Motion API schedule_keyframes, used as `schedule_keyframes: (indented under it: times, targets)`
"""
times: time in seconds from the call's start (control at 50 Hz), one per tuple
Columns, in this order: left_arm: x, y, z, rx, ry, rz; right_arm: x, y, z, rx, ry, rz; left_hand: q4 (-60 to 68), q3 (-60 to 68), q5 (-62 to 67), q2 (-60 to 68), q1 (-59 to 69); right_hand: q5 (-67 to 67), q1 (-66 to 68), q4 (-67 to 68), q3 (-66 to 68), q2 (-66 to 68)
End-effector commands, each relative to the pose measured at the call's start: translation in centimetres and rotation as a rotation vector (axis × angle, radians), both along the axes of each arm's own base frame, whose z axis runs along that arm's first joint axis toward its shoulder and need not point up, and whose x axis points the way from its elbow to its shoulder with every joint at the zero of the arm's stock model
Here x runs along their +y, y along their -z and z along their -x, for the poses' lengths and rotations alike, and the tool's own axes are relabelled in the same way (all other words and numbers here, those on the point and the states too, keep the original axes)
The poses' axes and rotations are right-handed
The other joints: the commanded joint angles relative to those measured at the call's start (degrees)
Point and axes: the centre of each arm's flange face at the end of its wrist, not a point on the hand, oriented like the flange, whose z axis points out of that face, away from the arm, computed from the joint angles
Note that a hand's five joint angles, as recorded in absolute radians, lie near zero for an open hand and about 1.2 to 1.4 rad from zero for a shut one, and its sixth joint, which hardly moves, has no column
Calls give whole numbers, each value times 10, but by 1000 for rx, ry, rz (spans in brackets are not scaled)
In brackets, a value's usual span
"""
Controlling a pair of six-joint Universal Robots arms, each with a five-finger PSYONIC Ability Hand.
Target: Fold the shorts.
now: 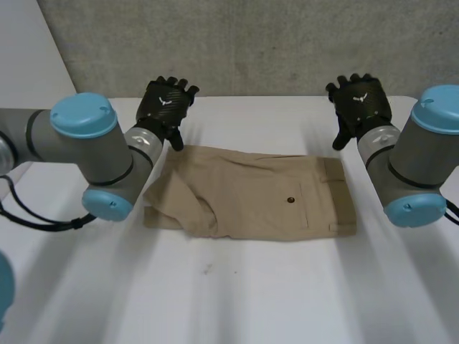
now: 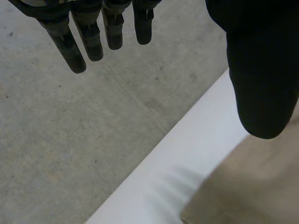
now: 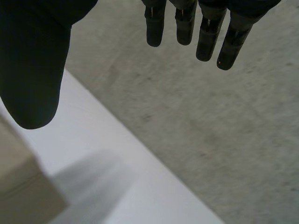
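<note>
Tan cloth shorts (image 1: 251, 197) lie flat mid white bench (image 1: 287, 301) (button pocket (image 1: 292, 201) up); left robot hand (image 1: 163, 102) and right robot hand (image 1: 360, 100) hover near its far edge, fingers straight, holding nothing.

Bare surface (image 1: 237, 301) on every side of the shorts (image 1: 258, 197); grey concrete (image 1: 251, 43) lies past the far edge.
My left hand (image 1: 165, 104) hangs at the cloth's far left corner and my right hand (image 1: 358, 100) near the far right (fingers straight, nothing held). Between them I see an open lane. My two arms flank the shorts.
</note>
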Motion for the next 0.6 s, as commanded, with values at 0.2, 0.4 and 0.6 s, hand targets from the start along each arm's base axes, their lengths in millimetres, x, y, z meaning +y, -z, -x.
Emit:
schedule_keyframes:
  times: [0.2, 0.4, 0.6]
  targets:
    - [46, 59, -14, -126, 2, -240, 31, 51, 11, -17, -13, -357, -12, -17, -24, -10, -3, -39, -17, -33, -23, -25]
    - [37, 75, -46, -177, -165, -287, 63, 64, 23, 16, -62, -503, -14, -19, -26, -11, -5, -39, -17, -33, -23, -25]
    - [55, 64, -64, -196, -185, -294, 68, 83, 24, 25, -69, -507, -14, -19, -26, -11, -5, -39, -17, -33, -23, -25]
